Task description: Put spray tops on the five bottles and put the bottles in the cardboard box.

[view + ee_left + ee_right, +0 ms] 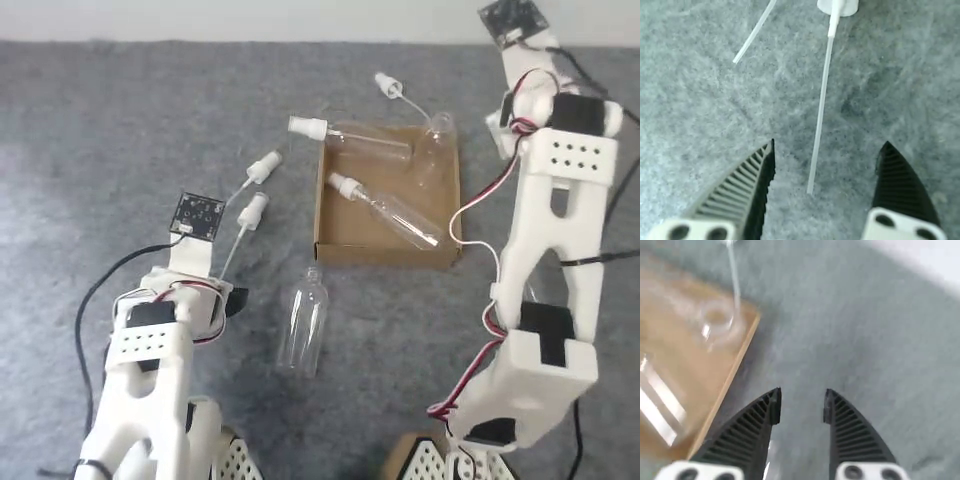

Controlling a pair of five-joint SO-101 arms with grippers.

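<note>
The cardboard box (350, 240) lies mid-table. Inside it are two clear bottles with white spray tops, one along the far side (370, 142) and one lying diagonally (395, 212). An uncapped bottle (436, 140) sits in the far right corner, its open mouth (716, 317) showing in the right wrist view. A loose spray top (388, 86) lies just beyond the box. Another uncapped bottle (303, 322) lies on the carpet in front of the box. Two more spray tops (265, 165) (252, 210) lie to the left. My left gripper (822, 160) is open, straddling the nearer top's thin tube (821, 115). My right gripper (801, 405) is closing over bare carpet beside the box's right edge.
Grey carpet covers the table. A second spray top's tube (755, 31) lies off to one side in the left wrist view. The right arm (555, 230) stretches along the box's right side, with loose wires hanging near the box's corner.
</note>
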